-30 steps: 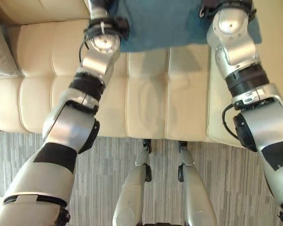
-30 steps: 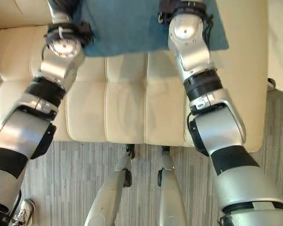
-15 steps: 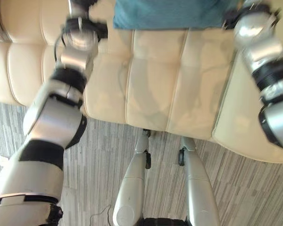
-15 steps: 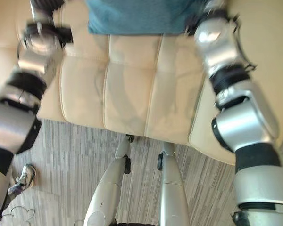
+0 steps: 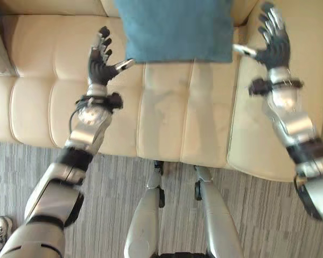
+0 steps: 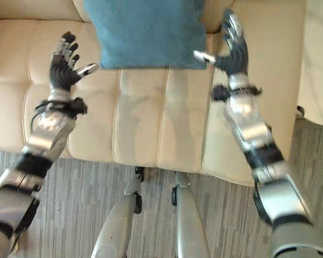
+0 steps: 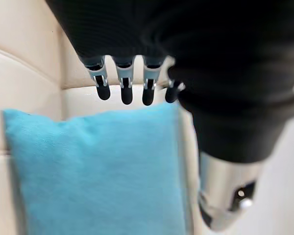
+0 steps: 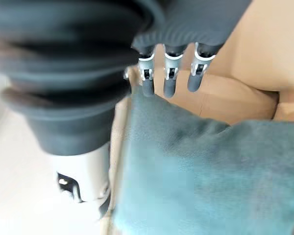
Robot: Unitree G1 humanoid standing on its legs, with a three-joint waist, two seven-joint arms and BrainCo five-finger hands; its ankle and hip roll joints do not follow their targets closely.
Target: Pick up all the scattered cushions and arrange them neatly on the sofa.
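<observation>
While the blue cushion (image 5: 175, 29) rests on the sofa (image 5: 167, 115), each robot hand, left (image 5: 100, 60) and right (image 5: 273, 38), flanks it spread and empty.

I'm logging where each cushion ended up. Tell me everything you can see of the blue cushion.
The blue cushion is a plain teal, soft-looking fabric square with straight edges and no visible pattern. It lies on the cream sofa, its lower edge on the seat and its upper part toward the backrest. Whether it leans on the backrest I cannot tell. The left hand and right hand are open on either side of it, apart from the fabric.
</observation>
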